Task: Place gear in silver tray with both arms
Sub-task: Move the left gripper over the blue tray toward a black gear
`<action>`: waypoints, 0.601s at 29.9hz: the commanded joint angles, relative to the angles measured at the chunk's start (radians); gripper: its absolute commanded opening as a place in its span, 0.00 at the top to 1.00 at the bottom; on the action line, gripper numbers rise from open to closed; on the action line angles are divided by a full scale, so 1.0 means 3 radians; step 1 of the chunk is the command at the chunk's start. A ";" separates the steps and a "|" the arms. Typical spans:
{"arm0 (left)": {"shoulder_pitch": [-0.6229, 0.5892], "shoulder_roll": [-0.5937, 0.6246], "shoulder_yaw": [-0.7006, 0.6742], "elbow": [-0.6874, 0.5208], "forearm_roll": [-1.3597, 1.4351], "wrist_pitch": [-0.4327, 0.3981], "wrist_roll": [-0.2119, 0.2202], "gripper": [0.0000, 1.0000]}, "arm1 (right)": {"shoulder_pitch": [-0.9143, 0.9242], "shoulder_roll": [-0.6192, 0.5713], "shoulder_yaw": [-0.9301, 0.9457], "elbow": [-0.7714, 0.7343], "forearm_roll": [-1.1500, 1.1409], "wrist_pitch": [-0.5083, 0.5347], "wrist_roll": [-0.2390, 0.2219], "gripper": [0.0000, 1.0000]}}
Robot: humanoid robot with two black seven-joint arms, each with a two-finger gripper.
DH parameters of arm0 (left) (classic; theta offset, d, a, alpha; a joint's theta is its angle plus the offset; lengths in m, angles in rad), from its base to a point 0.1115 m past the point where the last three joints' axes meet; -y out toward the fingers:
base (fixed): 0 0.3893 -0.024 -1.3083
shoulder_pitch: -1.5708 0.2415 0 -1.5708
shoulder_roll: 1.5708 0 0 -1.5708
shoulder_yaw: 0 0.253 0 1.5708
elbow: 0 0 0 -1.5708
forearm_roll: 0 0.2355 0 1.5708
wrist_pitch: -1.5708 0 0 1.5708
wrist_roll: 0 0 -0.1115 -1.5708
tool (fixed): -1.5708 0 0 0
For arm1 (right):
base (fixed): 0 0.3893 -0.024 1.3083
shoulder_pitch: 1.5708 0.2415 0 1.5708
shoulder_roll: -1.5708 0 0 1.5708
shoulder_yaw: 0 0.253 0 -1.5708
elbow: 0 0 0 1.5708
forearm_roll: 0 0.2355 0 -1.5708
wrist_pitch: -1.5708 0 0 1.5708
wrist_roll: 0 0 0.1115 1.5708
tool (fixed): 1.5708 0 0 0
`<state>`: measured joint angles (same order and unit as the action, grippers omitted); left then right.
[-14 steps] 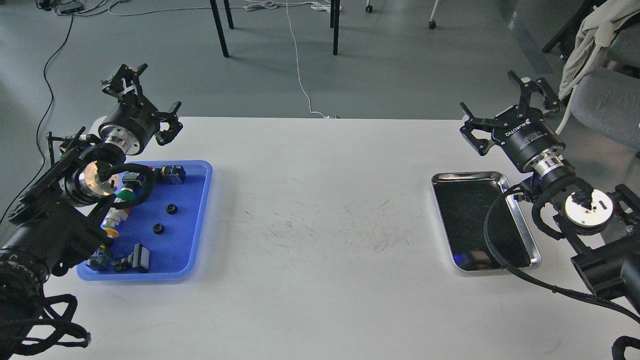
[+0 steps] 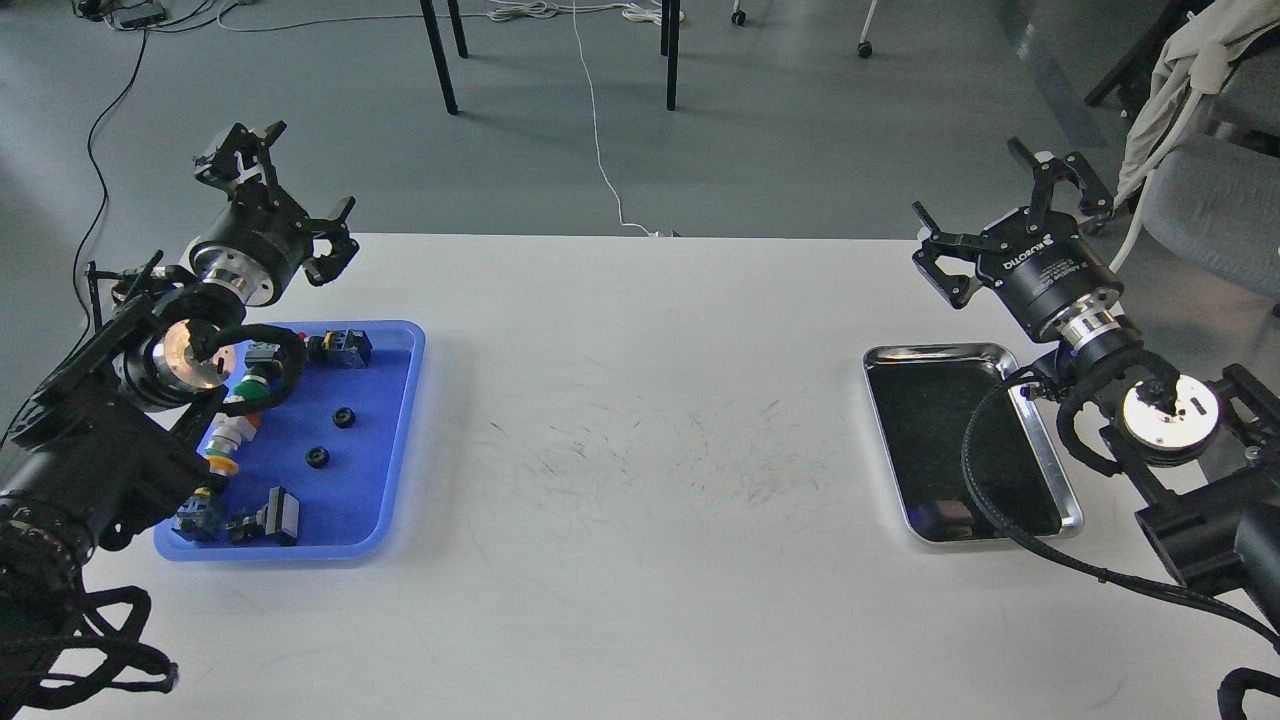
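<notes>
Near-right of the left black claw gripper (image 2: 283,205), gaping empty: two small black gears (image 2: 343,417) lying in the blue plastic tray (image 2: 400,440). Far right, hovering wide open beside the shiny steel tray (image 2: 1045,460): the right black claw gripper (image 2: 1003,218).

Two gears (image 2: 330,437) lie in the blue tray (image 2: 400,440); silver tray (image 2: 1045,455) bare, both pincers spread

One head cam, high, looking fwd and down over whole white table (image 2: 640,480), mid range.

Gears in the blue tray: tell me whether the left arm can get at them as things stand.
Probably yes. Both gears lie on open blue tray floor, nothing over them; the left end effector is open, raised behind the tray.
</notes>
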<state>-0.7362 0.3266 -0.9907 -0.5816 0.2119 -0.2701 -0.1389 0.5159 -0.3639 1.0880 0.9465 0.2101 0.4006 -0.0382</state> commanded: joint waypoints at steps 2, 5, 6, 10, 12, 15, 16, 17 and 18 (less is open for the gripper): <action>-0.0021 0.0011 0.0020 0.0001 0.0004 -0.0046 0.0059 0.01 | -0.0002 -0.0009 -0.0017 0.0005 0.0000 0.0009 0.0000 0.01; -0.0046 0.0026 0.0035 0.0001 0.0055 -0.0051 0.0059 0.01 | -0.0017 -0.0030 -0.0017 0.0020 0.0000 0.0014 0.0000 0.01; -0.0046 0.0026 0.0055 0.0001 0.0066 -0.0051 0.0059 0.01 | -0.0017 -0.0030 -0.0012 0.0026 0.0000 0.0020 0.0000 0.01; -0.0062 0.0036 0.0239 -0.0004 0.0066 -0.0081 0.0059 0.01 | -0.0022 -0.0030 0.0009 0.0036 0.0000 0.0025 0.0000 0.01; -0.0067 0.0052 0.0336 -0.0004 0.0066 -0.0092 0.0079 0.01 | -0.0022 -0.0035 0.0014 0.0051 0.0000 0.0025 0.0000 0.01; -0.0118 0.0174 0.0479 -0.0004 0.0066 -0.0092 0.0166 0.01 | -0.0032 -0.0035 0.0014 0.0056 0.0000 0.0030 0.0000 0.01; -0.0128 0.0205 0.0510 -0.0004 0.0066 -0.0097 0.0182 0.01 | -0.0037 -0.0040 0.0019 0.0056 0.0000 0.0040 0.0000 0.01; -0.0133 0.0210 0.0526 -0.0009 0.0066 -0.0102 0.0187 0.01 | -0.0042 -0.0035 0.0019 0.0046 0.0000 0.0040 0.0000 0.01; -0.0143 0.0220 0.0526 -0.0009 0.0066 -0.0102 0.0192 0.01 | -0.0048 -0.0030 0.0029 0.0046 0.0000 0.0035 0.0000 0.01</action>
<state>-0.7719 0.3791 -0.8484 -0.5832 0.2317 -0.2985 -0.0906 0.5056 -0.3746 1.0929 0.9633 0.2102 0.4109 -0.0385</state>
